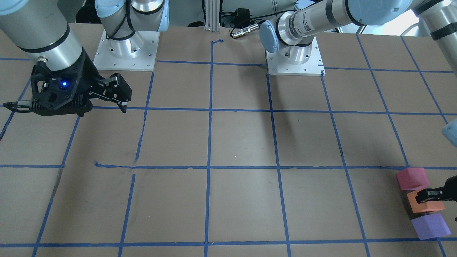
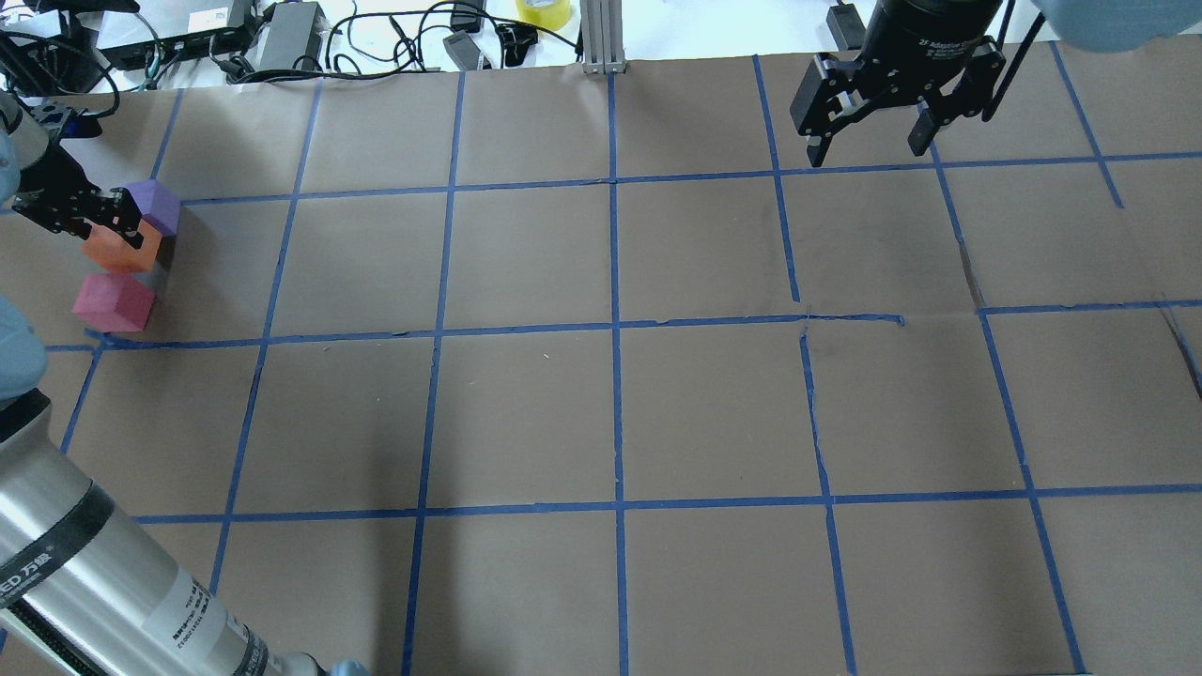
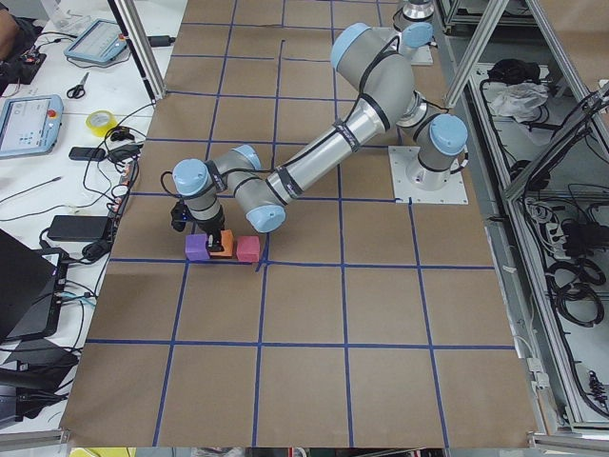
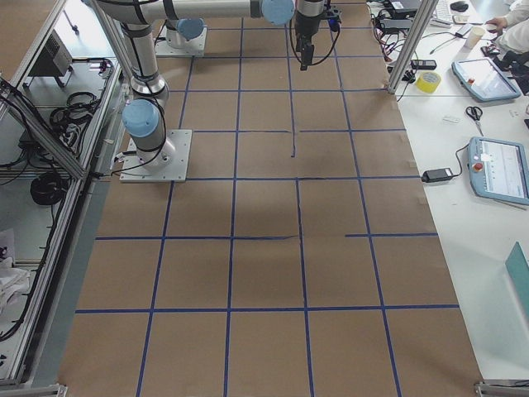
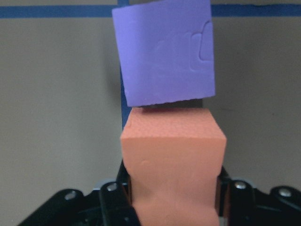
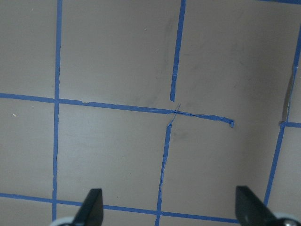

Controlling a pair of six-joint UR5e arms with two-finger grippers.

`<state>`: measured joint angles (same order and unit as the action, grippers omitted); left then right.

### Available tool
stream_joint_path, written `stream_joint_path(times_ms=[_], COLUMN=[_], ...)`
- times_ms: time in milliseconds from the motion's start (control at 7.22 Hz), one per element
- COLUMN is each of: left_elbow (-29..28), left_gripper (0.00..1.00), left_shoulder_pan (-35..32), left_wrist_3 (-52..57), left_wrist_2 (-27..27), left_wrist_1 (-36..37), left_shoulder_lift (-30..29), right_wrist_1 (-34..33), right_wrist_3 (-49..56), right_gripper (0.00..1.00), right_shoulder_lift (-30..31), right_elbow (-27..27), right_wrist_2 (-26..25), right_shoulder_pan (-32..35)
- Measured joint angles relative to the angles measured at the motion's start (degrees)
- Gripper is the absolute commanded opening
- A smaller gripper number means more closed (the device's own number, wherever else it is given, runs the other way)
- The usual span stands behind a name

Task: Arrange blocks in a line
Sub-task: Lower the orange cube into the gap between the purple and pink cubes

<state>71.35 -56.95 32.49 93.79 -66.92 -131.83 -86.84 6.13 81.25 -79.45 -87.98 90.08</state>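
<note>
The orange block [image 5: 174, 150] sits between the jaws of my left gripper [image 5: 173, 190]. The fingers are clamped on its two flanks, and in the left wrist view the foam looks pinched in where they bite. Whether it rests on the paper or is lifted a hair, I can't tell.

Just past the fingertips lies the purple block [image 5: 164, 52], turned a little askew to the orange one. A thin dark seam runs between them, so I can't say if they touch. On the opposite side of the jaws, toward the wrist, is the red-pink block [image 2: 115, 302], just beside the orange one. It stands at a crossing of the blue tape lines [image 2: 615, 324]. The three make a short row at the far left of the table [image 2: 526, 413], which is covered in brown paper.

My right gripper [image 2: 864, 155] hangs well apart from all this, at the far right of the table. Its jaws stand wide apart with nothing between them, fingertips pointing down at the taped paper.
</note>
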Motion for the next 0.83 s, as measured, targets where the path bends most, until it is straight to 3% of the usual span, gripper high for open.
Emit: stream_joint_path(times_ms=[831], left_elbow=[1.2], left_gripper=[0.00], left_shoulder_pan=[0.0], left_wrist_3=[0.8], left_wrist_2=[0.1], left_wrist_1=[2.1], left_shoulder_lift=[-0.8], right_wrist_1=[0.0], right_wrist_3=[0.0], right_gripper=[1.00], right_shoulder_lift=[-0.1], right_elbow=[-0.1], right_wrist_2=[-0.1], right_shoulder_pan=[0.0])
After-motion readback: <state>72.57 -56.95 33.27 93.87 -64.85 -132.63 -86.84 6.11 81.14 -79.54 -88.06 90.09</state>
